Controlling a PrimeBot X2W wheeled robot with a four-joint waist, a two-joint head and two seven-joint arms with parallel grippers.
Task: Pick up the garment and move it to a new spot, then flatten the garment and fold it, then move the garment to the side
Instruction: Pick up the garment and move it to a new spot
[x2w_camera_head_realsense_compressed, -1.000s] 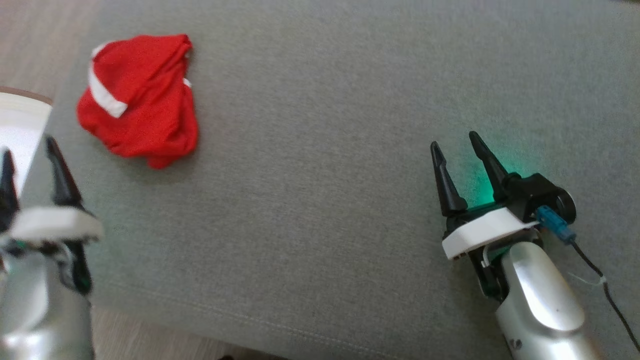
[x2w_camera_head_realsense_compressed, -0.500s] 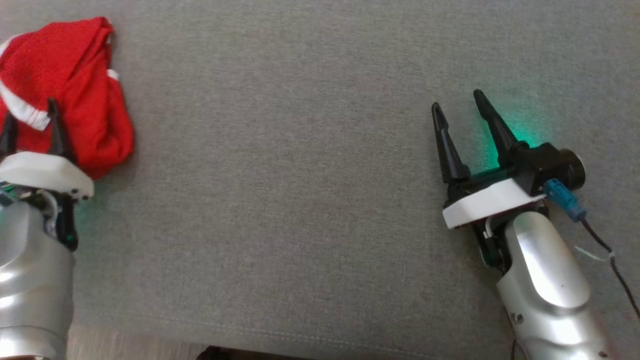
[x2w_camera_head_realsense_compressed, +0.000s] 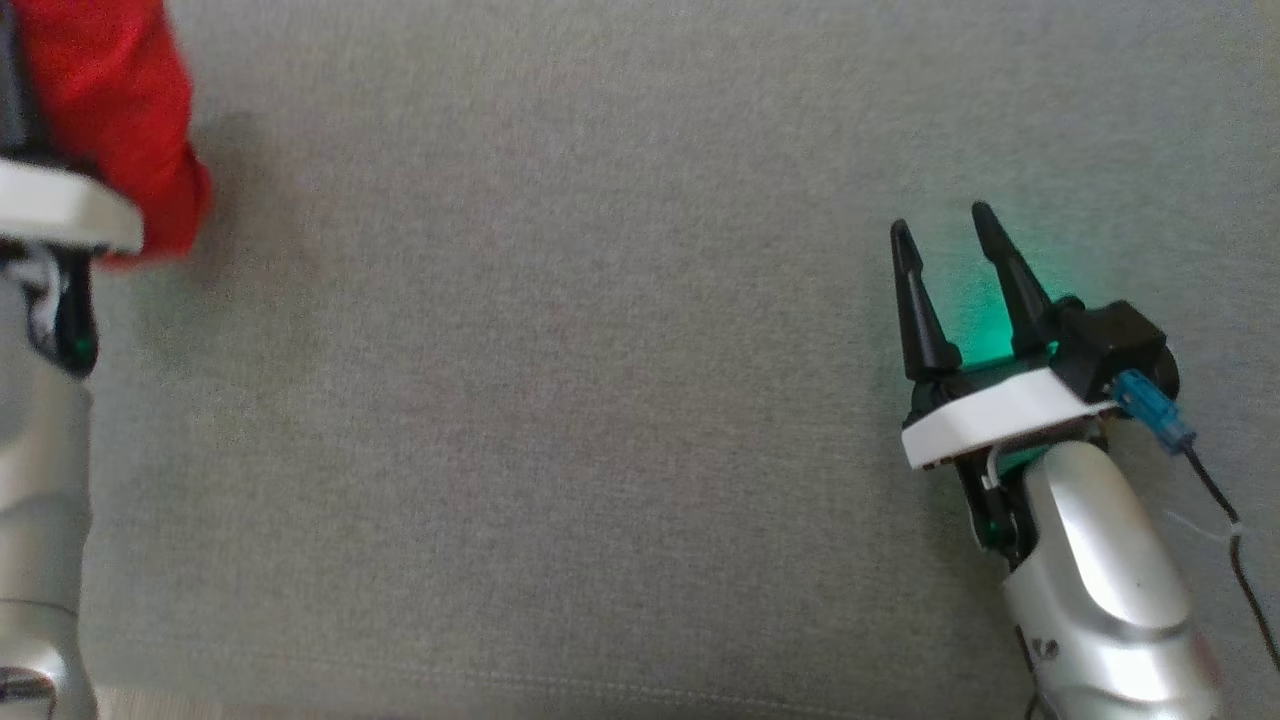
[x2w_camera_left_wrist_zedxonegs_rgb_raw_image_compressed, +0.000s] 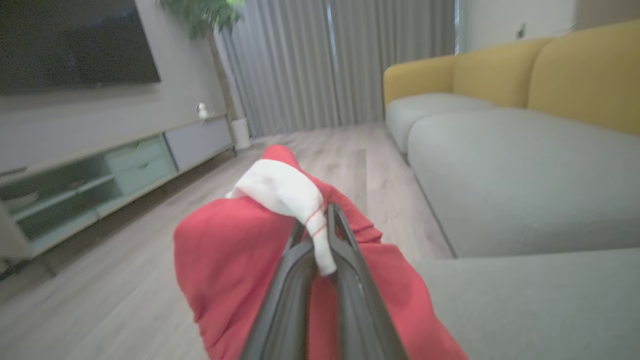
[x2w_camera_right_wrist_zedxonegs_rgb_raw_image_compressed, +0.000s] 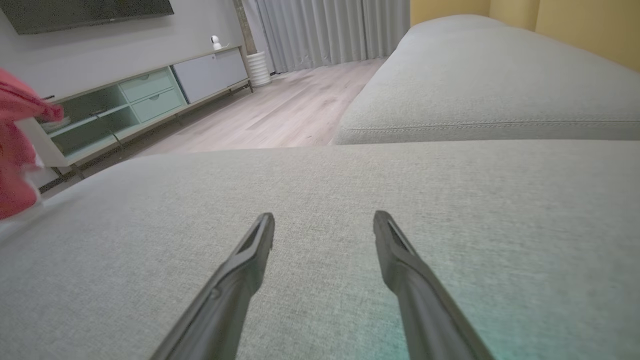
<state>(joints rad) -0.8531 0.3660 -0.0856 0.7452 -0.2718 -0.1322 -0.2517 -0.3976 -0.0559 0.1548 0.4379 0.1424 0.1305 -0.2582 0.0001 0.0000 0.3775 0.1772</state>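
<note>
The garment (x2w_camera_head_realsense_compressed: 110, 110) is red cloth with a white band, bunched at the head view's upper left corner above the grey sofa cushion (x2w_camera_head_realsense_compressed: 560, 380). In the left wrist view my left gripper (x2w_camera_left_wrist_zedxonegs_rgb_raw_image_compressed: 322, 225) is shut on the garment (x2w_camera_left_wrist_zedxonegs_rgb_raw_image_compressed: 240, 260), its two fingers pinching the white band (x2w_camera_left_wrist_zedxonegs_rgb_raw_image_compressed: 285, 192); the red cloth hangs around the fingers. My right gripper (x2w_camera_head_realsense_compressed: 940, 232) stands open over the cushion at the right, nothing between its fingers (x2w_camera_right_wrist_zedxonegs_rgb_raw_image_compressed: 250, 250). The garment (x2w_camera_right_wrist_zedxonegs_rgb_raw_image_compressed: 15, 155) also shows at the far left edge of the right wrist view.
The cushion's front seam (x2w_camera_head_realsense_compressed: 500, 680) runs along the head view's bottom. Beyond the sofa lie a wooden floor (x2w_camera_left_wrist_zedxonegs_rgb_raw_image_compressed: 100, 290), a low TV cabinet (x2w_camera_right_wrist_zedxonegs_rgb_raw_image_compressed: 140, 100), grey curtains (x2w_camera_left_wrist_zedxonegs_rgb_raw_image_compressed: 340, 60) and yellow sofa backs (x2w_camera_left_wrist_zedxonegs_rgb_raw_image_compressed: 550, 75). A black cable (x2w_camera_head_realsense_compressed: 1230, 540) trails from my right wrist.
The head camera has swung right, so the garment slid to the picture's left edge. My left gripper reached the garment and shut on its white band. The right gripper stays open.
</note>
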